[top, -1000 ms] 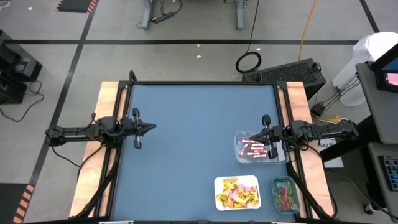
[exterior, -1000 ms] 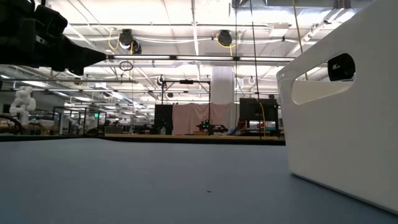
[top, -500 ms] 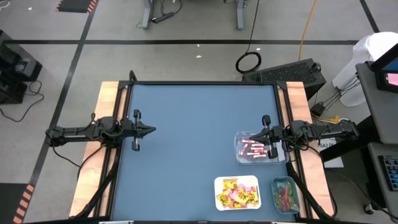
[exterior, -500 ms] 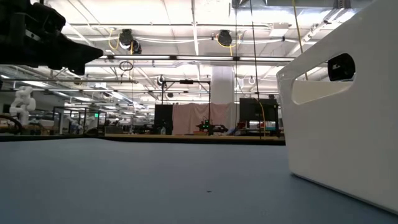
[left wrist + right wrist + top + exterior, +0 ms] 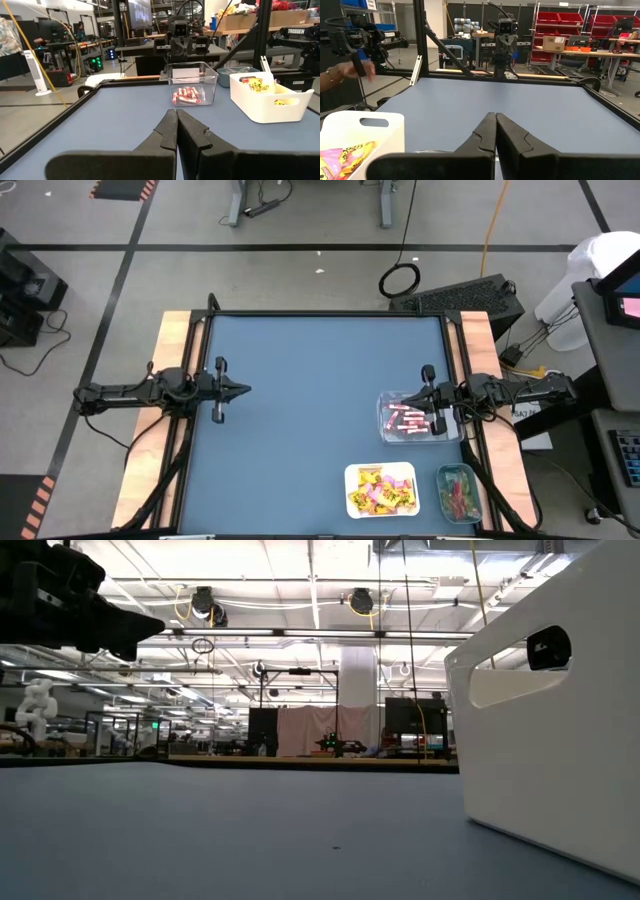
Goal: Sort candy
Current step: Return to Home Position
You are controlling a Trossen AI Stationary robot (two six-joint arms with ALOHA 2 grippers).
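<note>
The candy lies in three trays at the table's near right. Pink-red sticks lie in a clear tray. Yellow packets fill a white tray, and mixed small pieces sit in a green-tinted tray. My left gripper hovers shut and level over the table's left side, pointing toward the right edge, far from the trays. My right gripper hovers shut and level above the clear tray, pointing toward the left edge. Neither holds anything.
The blue table top is bare between the two grippers and toward the far edge, inside a raised black frame. In the low view the white tray's wall stands close at the right. A person's hand shows beyond the table's edge.
My left gripper has shifted a little sideways while staying shut. The trays and candy have not moved.
</note>
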